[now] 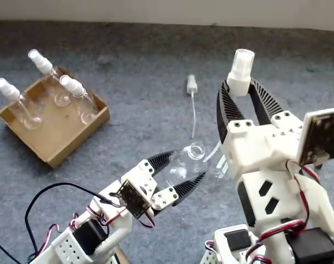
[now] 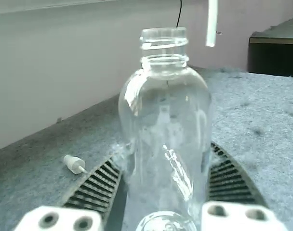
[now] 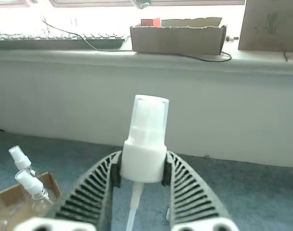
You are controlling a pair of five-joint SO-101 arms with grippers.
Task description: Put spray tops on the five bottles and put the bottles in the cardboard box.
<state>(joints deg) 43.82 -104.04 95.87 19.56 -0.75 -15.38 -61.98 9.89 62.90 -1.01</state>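
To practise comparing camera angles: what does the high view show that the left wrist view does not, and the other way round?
High view, not left wrist: the box holding three topped bottles, and the right jaws shut on a top. Left wrist, not high: dark furniture beyond the table. Both: the open bottle between the left jaws, and a loose top lying on the table.

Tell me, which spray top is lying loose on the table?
The spray top lying beyond the held bottle, tube trailing; a second spray top sits in the right arm's jaws, three cap bottles in the cardboard box.
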